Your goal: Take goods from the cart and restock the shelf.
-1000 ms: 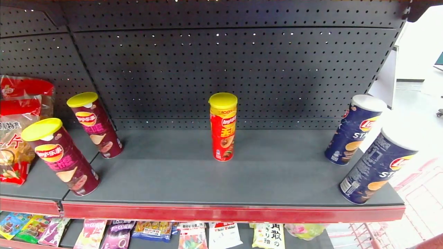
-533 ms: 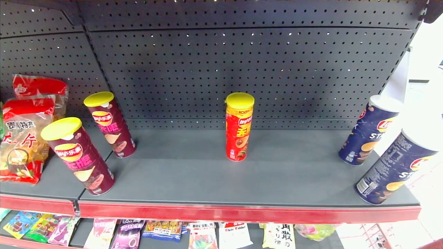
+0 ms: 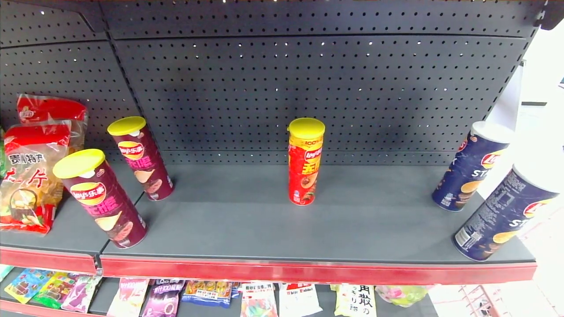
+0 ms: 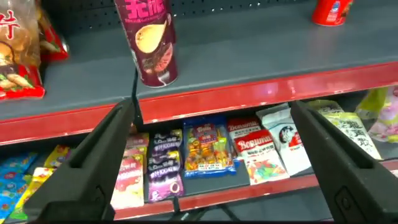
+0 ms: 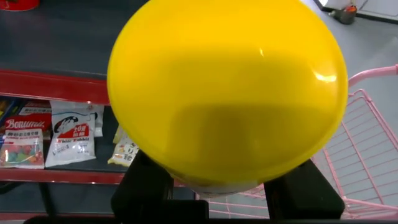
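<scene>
Head view takes in the shelf [image 3: 246, 229] deck. A red can [image 3: 305, 167] stands upright near its centre, two maroon cans [image 3: 101, 198] at 9 o'clock and two navy cans [image 3: 471, 167] at 3 o'clock. Snack bags [image 3: 31, 176] sit farther out at 9. Bare deck lies open on both sides of the red can and toward 6 o'clock, up to the red front lip [image 3: 308, 272].

Left wrist view brings in the left gripper [image 4: 211, 109], fingers spread wide with nothing between them, facing that lip and a lower tier of packets [image 4: 205, 149].

Right wrist view brings in the right gripper [image 5: 221, 193], clamped around a yellow-lidded can [image 5: 227, 87], with the pink wire cart [image 5: 373, 143] near it.
</scene>
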